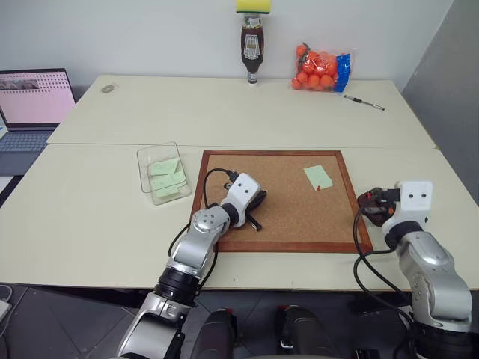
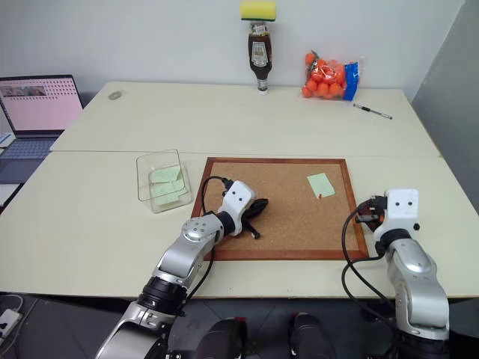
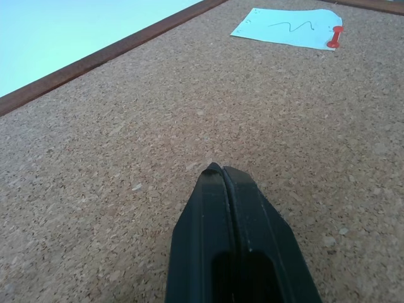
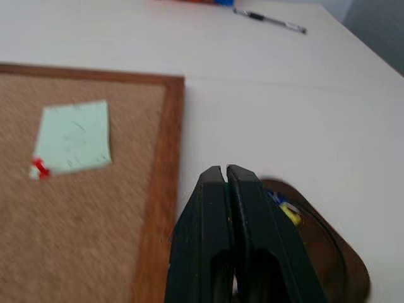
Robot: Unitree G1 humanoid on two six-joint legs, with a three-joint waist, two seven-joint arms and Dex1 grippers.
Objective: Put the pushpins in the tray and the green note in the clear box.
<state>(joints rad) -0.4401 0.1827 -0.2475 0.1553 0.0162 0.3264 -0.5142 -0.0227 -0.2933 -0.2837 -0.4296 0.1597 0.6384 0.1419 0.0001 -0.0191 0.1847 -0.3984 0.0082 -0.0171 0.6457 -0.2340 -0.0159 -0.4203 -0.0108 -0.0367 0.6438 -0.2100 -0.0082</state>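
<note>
A pale green note (image 1: 318,176) lies on the far right part of the corkboard (image 1: 273,244), held by a red pushpin (image 3: 334,36) at its near corner. The clear box (image 1: 142,161) stands just left of the board with pale green slips inside. My left gripper (image 3: 218,169) is shut and empty, low over the board's left half. The dark brown tray (image 4: 338,259) sits on the table right of the board, with yellow and blue pushpins (image 4: 287,211) in it. My right gripper (image 4: 224,170) hovers shut over the tray's edge and hides part of it.
At the far side of the table stand an upside-down sauce bottle (image 1: 252,52) with a yellow sponge on it, a bag of oranges (image 1: 322,67) and a pen (image 1: 364,102). An open laptop (image 1: 34,105) sits at the far left.
</note>
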